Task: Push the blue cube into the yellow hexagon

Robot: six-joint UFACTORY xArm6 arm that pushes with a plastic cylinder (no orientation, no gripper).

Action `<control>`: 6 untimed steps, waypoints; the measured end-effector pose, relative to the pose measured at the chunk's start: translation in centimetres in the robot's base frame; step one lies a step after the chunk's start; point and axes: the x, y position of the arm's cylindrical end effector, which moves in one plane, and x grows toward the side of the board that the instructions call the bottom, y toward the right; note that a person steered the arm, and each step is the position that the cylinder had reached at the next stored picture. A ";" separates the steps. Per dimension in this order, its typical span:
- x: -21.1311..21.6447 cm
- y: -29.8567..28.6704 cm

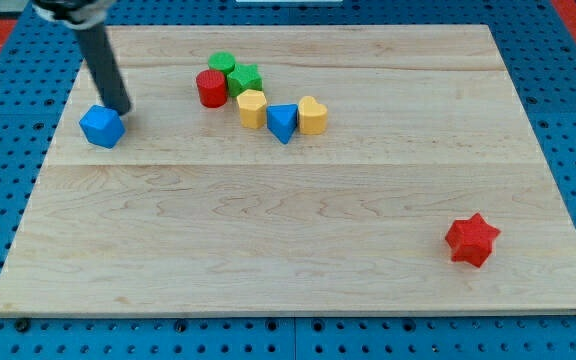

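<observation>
Camera view: rod tip touches blue cube at its 1 o'clock, poorly placed for pushing toward yellow hexagon at 3 o'clock; no claw fitted.

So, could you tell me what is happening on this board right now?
My tip sits just above and right of the blue cube at the wooden board's left side. The yellow hexagon block lies further right in a cluster, so the cube has not reached it yet.

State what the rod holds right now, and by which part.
Nothing is held: the rod cannot grip. My tip rests against the blue cube at its upper right edge, contact only, with the yellow hexagon away to the view's right.
</observation>
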 end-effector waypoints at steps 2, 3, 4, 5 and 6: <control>5.0 -4.7; 5.4 3.0; 5.4 8.0; 6.4 3.9; 4.1 2.3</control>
